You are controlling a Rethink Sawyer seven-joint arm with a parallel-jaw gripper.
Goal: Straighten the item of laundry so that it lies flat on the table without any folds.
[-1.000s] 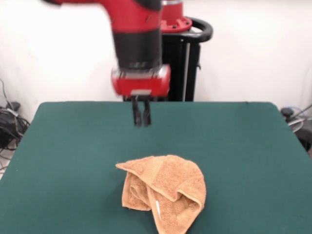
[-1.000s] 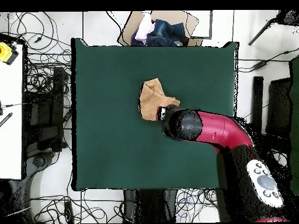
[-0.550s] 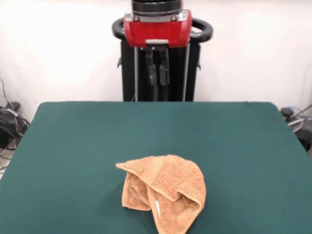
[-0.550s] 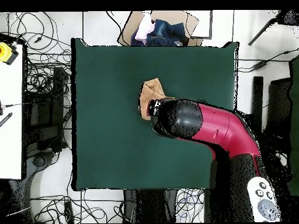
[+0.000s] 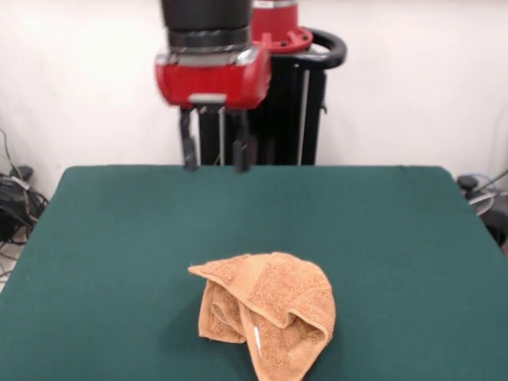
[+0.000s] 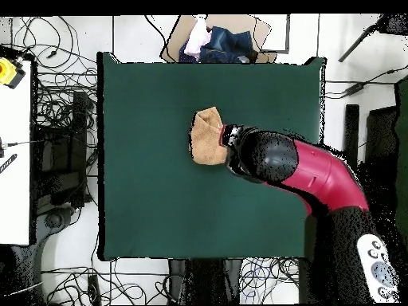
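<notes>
Overhead: towel (image 6: 207, 136) crumpled, lengthwise near-far.

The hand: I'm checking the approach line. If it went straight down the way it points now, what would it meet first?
Probably the towel, near one edge, or bare green table beside it. The open hand points down; overhead, the arm hides the spot below it, so depth is unclear.

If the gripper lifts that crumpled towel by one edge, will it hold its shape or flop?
The towel would likely flop: it lies in soft, draped folds. Its terry pile probably grips well. Pushing may bunch it on the table.
</notes>
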